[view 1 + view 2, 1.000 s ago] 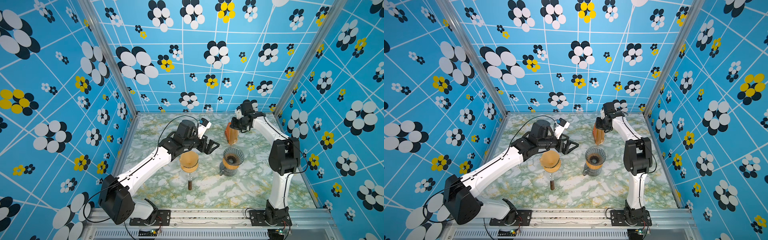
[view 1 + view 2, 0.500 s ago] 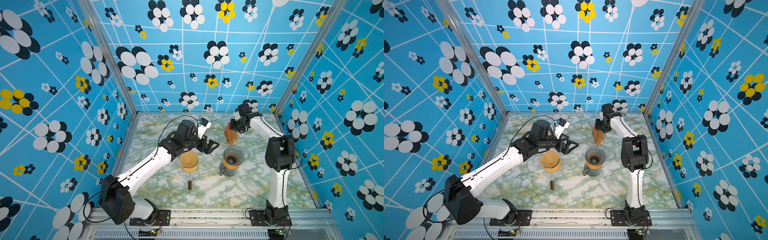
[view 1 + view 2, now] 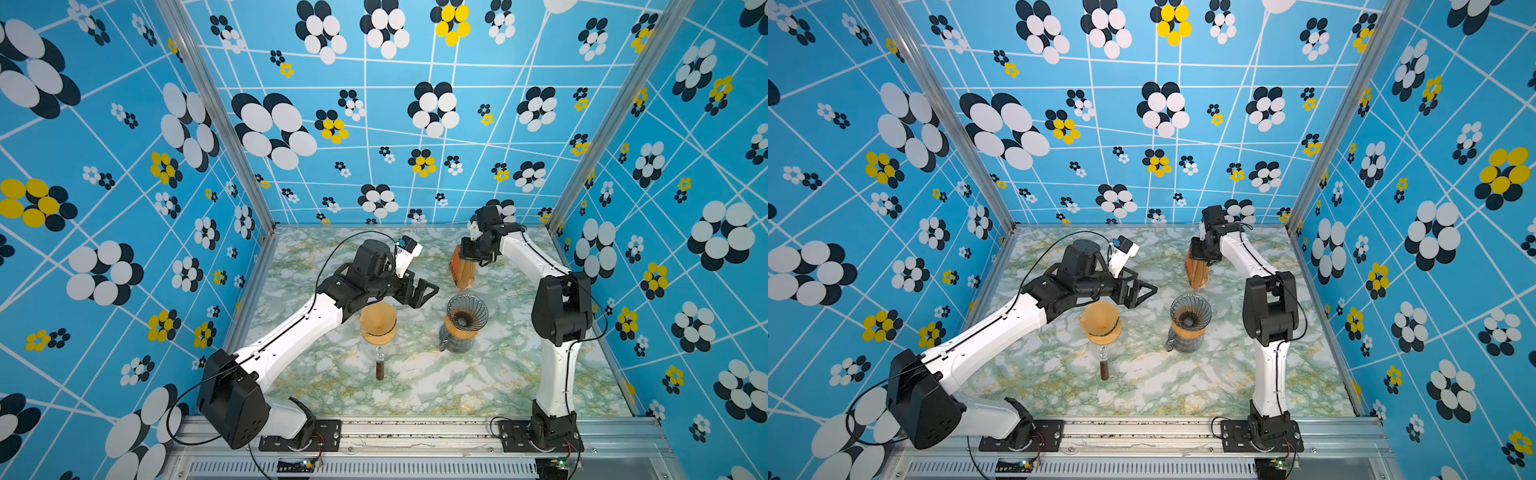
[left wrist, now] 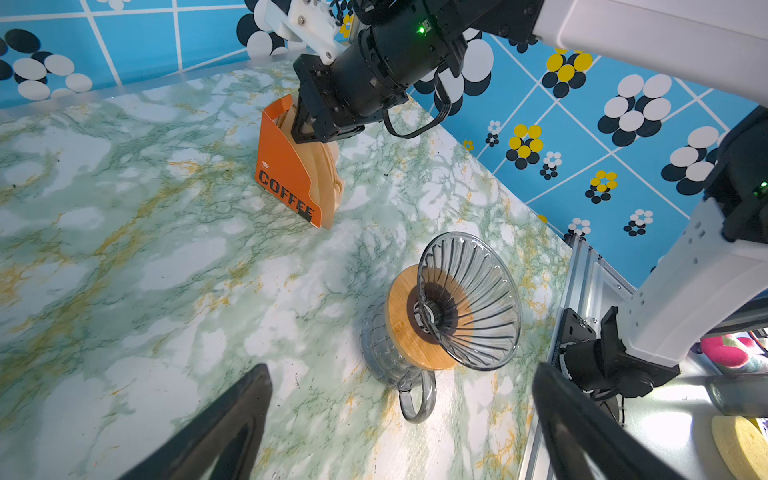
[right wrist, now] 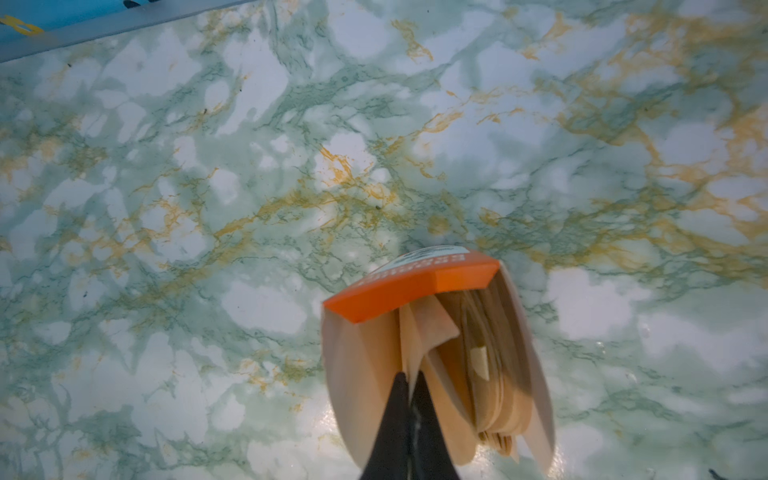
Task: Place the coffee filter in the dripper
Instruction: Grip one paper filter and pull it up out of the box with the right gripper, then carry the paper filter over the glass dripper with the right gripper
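right fingers (image 5: 395, 419) tighter than before, flat on a coffee filter (image 5: 428, 328); left fingers (image 4: 216, 432) wide, empty

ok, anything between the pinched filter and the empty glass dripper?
Nothing visible. The right gripper grips a filter in the orange box; bare table separates box and dripper. The open left gripper hovers aside.

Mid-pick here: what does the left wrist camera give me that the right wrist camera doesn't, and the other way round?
Left wrist only: the empty glass dripper on its carafe, and the right end effector seen from outside, dipping into the box top. Right wrist only: the box's inside, where its tips look shut on the edge of one coffee filter. Both: the orange filter box, upright on the marble table.
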`<action>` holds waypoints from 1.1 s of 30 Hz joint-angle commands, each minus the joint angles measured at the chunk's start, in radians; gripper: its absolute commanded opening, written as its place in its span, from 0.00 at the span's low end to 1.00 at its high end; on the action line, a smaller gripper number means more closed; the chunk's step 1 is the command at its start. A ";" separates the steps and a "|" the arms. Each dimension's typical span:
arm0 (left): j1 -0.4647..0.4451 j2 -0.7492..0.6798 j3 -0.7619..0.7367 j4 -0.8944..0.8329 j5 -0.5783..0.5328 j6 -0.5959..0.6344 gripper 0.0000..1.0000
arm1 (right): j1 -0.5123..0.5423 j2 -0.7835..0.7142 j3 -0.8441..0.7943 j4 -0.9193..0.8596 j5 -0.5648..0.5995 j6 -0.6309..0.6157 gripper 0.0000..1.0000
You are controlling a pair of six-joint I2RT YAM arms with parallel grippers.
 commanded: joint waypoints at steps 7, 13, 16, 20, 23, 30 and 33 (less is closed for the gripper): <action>-0.015 -0.046 -0.012 0.024 -0.001 0.010 0.99 | 0.004 -0.184 -0.063 -0.043 0.037 -0.020 0.01; -0.019 -0.071 -0.013 0.023 -0.012 0.022 0.99 | 0.011 -0.280 -0.086 -0.079 0.059 -0.047 0.01; -0.019 -0.082 -0.013 0.013 -0.014 0.034 0.99 | 0.024 -0.336 -0.090 -0.117 0.087 -0.073 0.00; -0.020 -0.096 -0.014 0.011 -0.025 0.039 0.99 | 0.043 -0.412 -0.093 -0.171 0.121 -0.098 0.00; -0.019 -0.099 -0.014 0.010 -0.031 0.039 0.99 | 0.061 -0.477 -0.106 -0.218 0.141 -0.106 0.00; -0.020 -0.100 -0.007 -0.004 -0.033 0.042 0.99 | 0.127 -0.636 -0.152 -0.343 0.204 -0.111 0.00; -0.022 -0.102 -0.002 -0.011 -0.037 0.042 0.99 | 0.145 -0.705 -0.172 -0.404 0.207 -0.102 0.00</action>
